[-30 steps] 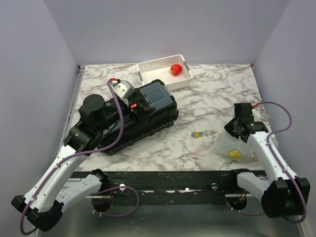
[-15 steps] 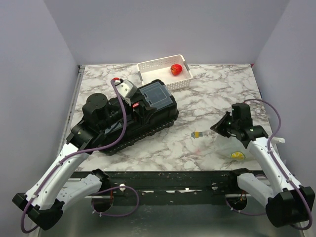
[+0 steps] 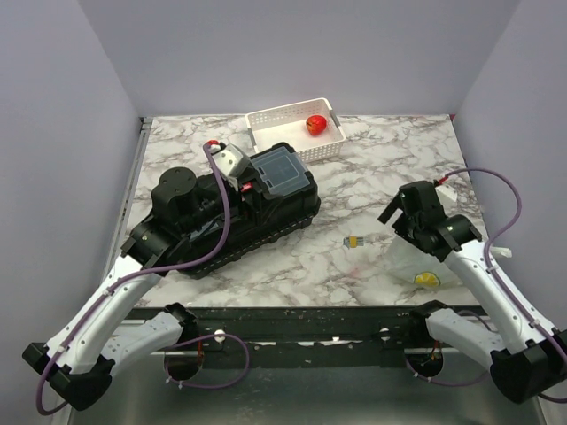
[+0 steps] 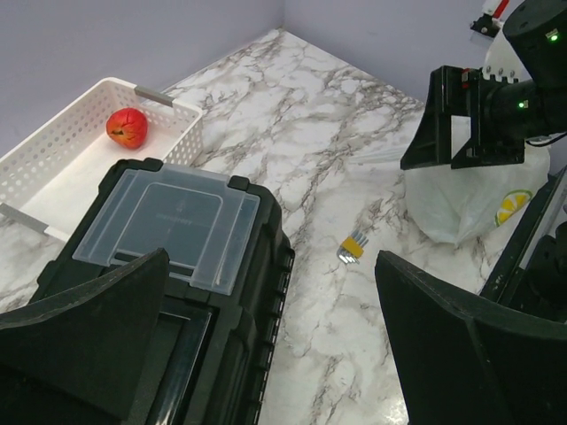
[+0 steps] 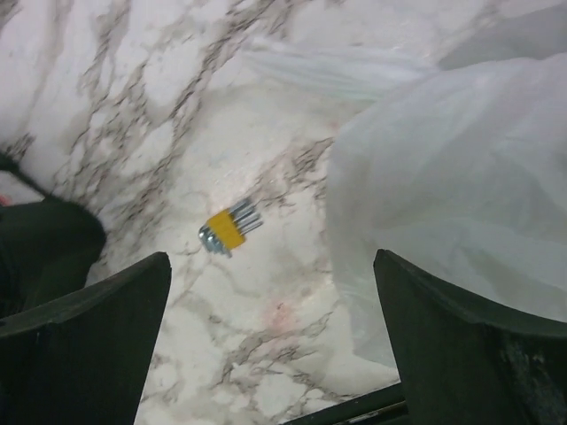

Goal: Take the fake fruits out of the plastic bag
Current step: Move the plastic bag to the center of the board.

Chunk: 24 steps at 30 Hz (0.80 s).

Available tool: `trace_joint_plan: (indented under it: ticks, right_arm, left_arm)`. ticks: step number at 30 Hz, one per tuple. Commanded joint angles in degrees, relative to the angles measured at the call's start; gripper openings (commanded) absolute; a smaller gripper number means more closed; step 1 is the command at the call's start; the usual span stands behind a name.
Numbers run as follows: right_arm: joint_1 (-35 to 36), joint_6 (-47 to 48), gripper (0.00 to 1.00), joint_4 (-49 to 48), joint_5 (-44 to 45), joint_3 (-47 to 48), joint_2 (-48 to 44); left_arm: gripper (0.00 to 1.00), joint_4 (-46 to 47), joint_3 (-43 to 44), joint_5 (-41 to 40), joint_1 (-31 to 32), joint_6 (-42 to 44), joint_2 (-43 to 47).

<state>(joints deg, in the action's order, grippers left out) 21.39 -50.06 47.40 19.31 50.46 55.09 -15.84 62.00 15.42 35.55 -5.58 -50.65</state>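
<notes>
Hovers spread right gripper (image 5: 270, 266) beside crinkly white plastic bag (image 5: 461, 177), likely to grab. Holds left gripper (image 4: 272, 261) spread above black plastic toolbox (image 4: 168, 217).

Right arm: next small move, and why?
Probably shift the right hand sideways to the plastic bag and lower it onto the crumpled edge. The hand is open over the table beside the bag, and a yellow lemon picture shows on it.
</notes>
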Motion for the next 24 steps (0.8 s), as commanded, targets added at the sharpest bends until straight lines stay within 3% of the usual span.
trace_joint_plan:
  ticks: [1, 9, 12, 16, 18, 20, 21, 22, 23, 24]
  right_arm:
    - [0.1, -8.4, 1.0, 10.6, 18.2, 2.6, 2.1]
    - [0.1, -18.6, 1.0, 18.6, 28.7, 3.7, 10.5]
    - [0.0, -14.8, 1.0, 13.9, 28.9, 2.2, 12.8]
    - [0.1, -9.9, 0.97, 8.0, 22.8, 0.3, 16.8]
    - [0.1, -7.3, 0.84, 6.7, 21.2, 0.6, 18.5]
    - [0.1, -5.6, 0.8, 6.5, 19.8, 1.8, 18.9]
    - [0.2, -4.6, 0.73, 5.6, 19.3, 2.1, 18.5]
    - [0.2, -2.4, 0.56, 4.1, 17.9, 1.9, 17.7]
    - [0.2, -0.4, 0.31, 2.1, 16.3, 1.5, 16.5]
    - [0.2, 0.7, 0.15, 1.1, 14.8, 1.3, 15.3]
  left_arm:
    - [0.99, 0.6, -0.4, -0.7, 0.9, 0.6, 1.0]
    - [0.99, 0.4, -0.4, -1.7, 1.9, 1.3, 1.6]
    - [0.99, 0.3, -0.5, -2.0, 2.3, 1.4, 1.9]
    - [0.99, 0.1, -0.5, -2.4, 2.6, 1.8, 1.9]
    - [0.99, 0.1, -0.5, -2.6, 2.8, 1.9, 2.0]
    - [0.99, 0.2, -0.6, -3.0, 2.9, 2.1, 2.0]
    - [0.99, 0.1, -0.6, -3.0, 2.9, 2.1, 2.0]
    - [0.99, 0.2, -0.6, -2.9, 3.0, 2.2, 1.9]
    - [0.99, 0.2, -0.6, -2.8, 3.1, 2.1, 1.8]
    - [0.99, 0.2, -0.6, -2.6, 3.1, 2.1, 1.7]
